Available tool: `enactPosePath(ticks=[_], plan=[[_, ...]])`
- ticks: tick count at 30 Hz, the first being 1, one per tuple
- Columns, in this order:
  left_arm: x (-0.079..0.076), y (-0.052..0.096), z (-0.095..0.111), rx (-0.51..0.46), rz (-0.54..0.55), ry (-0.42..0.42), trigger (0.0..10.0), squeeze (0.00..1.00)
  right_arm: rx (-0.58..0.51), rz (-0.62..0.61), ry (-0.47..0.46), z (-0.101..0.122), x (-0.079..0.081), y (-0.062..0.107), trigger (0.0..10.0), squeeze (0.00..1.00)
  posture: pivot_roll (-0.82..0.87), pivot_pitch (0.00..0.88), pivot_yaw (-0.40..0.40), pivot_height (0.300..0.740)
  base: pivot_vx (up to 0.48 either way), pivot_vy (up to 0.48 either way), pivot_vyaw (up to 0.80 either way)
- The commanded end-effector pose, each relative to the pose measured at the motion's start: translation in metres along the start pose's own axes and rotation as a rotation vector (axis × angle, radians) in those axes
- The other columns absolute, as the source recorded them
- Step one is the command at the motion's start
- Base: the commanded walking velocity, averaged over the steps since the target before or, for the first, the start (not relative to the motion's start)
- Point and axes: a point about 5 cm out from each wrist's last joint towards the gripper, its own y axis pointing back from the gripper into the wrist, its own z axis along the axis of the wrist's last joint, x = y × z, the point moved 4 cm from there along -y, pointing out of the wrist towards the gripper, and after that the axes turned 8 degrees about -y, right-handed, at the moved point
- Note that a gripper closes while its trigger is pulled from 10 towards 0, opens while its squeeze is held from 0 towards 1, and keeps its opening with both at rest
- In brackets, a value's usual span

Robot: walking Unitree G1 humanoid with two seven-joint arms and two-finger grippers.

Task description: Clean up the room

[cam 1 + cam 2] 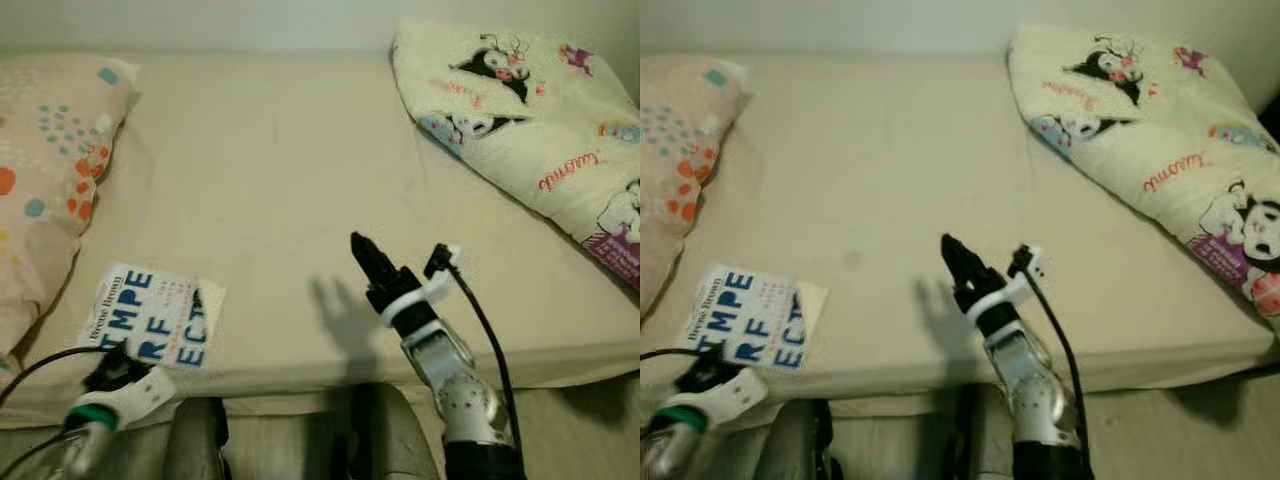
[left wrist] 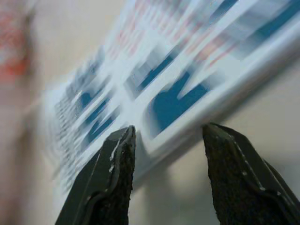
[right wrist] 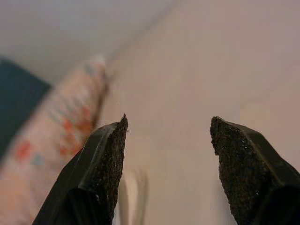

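A white book (image 1: 155,315) with large blue letters lies flat on the beige bed (image 1: 280,160), near its front left edge. My left gripper (image 1: 115,372) sits low at the book's near edge. In the left wrist view its fingers (image 2: 112,173) stand open, with the blurred book (image 2: 140,84) just ahead of the tips and nothing held. My right gripper (image 1: 398,250) is raised over the bed's front middle. It is open and empty, and its fingers (image 3: 101,159) point across the sheet toward the spotted pillow.
A beige pillow (image 1: 45,170) with orange and teal spots lies at the left end of the bed. A cream cartoon-print pillow (image 1: 520,110) lies at the back right. A wall runs behind the bed. The mattress front edge (image 1: 300,375) is just before me.
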Motion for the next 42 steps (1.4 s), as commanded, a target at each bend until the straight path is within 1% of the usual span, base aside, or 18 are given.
enactPosePath(ticks=[1,2,4,5,7,10,15,17,19,20,21,23,24,26,27,31,36,42], plan=[[0.007,-0.009,0.036,-0.05,0.009,0.331,10.0,0.0,0.046,-0.079,0.166,-0.02,-0.017,0.009,10.0,0.0,0.08,0.023,0.001,0.6,0.0,0.0,0.0],[0.007,-0.012,0.049,-0.068,0.005,0.425,10.0,0.0,0.057,-0.085,0.219,-0.024,-0.02,0.011,10.0,0.0,0.08,0.023,0.001,0.6,0.0,0.0,0.0],[0.01,-0.017,0.064,-0.1,0.009,0.489,10.0,0.0,0.066,-0.094,0.259,-0.03,-0.023,0.014,10.0,0.0,0.09,0.006,0.007,0.6,0.0,0.0,0.0],[0.01,-0.017,0.064,-0.1,0.009,0.489,10.0,0.0,0.066,-0.094,0.259,-0.03,-0.023,0.014,10.0,0.0,0.09,0.006,0.007,0.6,0.0,0.0,0.0],[0.027,-0.031,0.09,-0.173,0.031,0.538,10.0,0.0,0.05,-0.153,0.275,-0.037,-0.032,0.017,10.0,0.0,0.08,0.0,0.026,0.6,0.0,0.0,0.0],[0.039,-0.038,0.101,-0.214,0.041,0.519,10.0,0.0,0.026,-0.178,0.272,-0.037,-0.034,0.016,10.0,0.0,0.08,0.0,0.032,0.6,0.0,0.0,0.0],[0.046,-0.047,0.087,-0.195,0.042,0.316,10.0,0.0,-0.009,-0.177,0.279,-0.027,-0.032,0.008,10.0,0.0,0.07,0.0,0.048,0.6,0.0,0.0,0.0],[0.043,-0.051,0.067,-0.105,0.032,0.161,10.0,0.0,-0.016,-0.196,0.301,-0.025,-0.038,0.008,10.0,0.0,0.07,0.0,0.044,0.6,0.0,0.0,0.0],[0.043,-0.051,0.062,-0.08,0.026,0.132,10.0,0.0,-0.02,-0.201,0.308,-0.025,-0.039,0.008,10.0,0.0,0.07,0.0,0.044,0.6,0.0,0.0,0.0],[0.029,-0.05,0.036,0.036,-0.088,-0.003,10.0,0.0,-0.023,-0.2,0.333,-0.022,-0.042,0.01,10.0,0.0,0.07,0.0,0.032,0.6,0.0,0.0,0.0],[0.029,-0.05,0.036,0.036,-0.088,-0.003,10.0,0.0,-0.023,-0.2,0.333,-0.022,-0.042,0.01,10.0,0.0,0.07,0.0,0.032,0.6,0.0,0.0,0.0],[0.018,-0.045,0.02,0.055,-0.208,-0.24,10.0,0.0,-0.029,-0.206,0.38,-0.017,-0.046,0.013,10.0,0.0,0.06,0.023,0.024,0.6,0.0,0.0,0.0],[0.018,-0.045,0.02,0.055,-0.208,-0.24,10.0,0.0,-0.029,-0.206,0.38,-0.017,-0.046,0.013,10.0,0.0,0.06,0.023,0.024,0.6,0.0,0.0,0.0],[0.011,-0.038,0.003,0.028,-0.339,-0.561,10.0,0.0,-0.052,-0.217,0.412,-0.008,-0.052,0.016,10.0,0.0,0.04,0.058,0.015,0.6,0.0,0.0,0.0],[0.011,-0.035,-0.002,0.004,-0.379,-0.664,10.0,0.0,-0.062,-0.223,0.419,-0.003,-0.055,0.018,10.0,0.0,0.03,0.065,0.014,0.6,0.0,0.0,0.0],[0.005,-0.028,-0.007,-0.051,-0.468,-0.785,10.0,0.0,-0.08,-0.246,0.43,0.005,-0.062,0.023,10.0,0.0,0.02,0.077,0.02,0.6,0.0,0.0,0.0],[-0.015,-0.011,-0.016,-0.037,-0.585,-0.765,10.0,0.0,-0.092,-0.261,0.438,0.006,-0.065,0.029,10.0,0.0,0.0,0.106,0.034,0.6,0.0,0.0,0.0],[-0.021,-0.006,-0.027,0.009,-0.581,-0.808,10.0,0.0,-0.077,-0.259,0.431,-0.001,-0.064,0.032,10.0,0.0,0.0,0.113,0.028,0.6,0.0,0.0,0.0]])
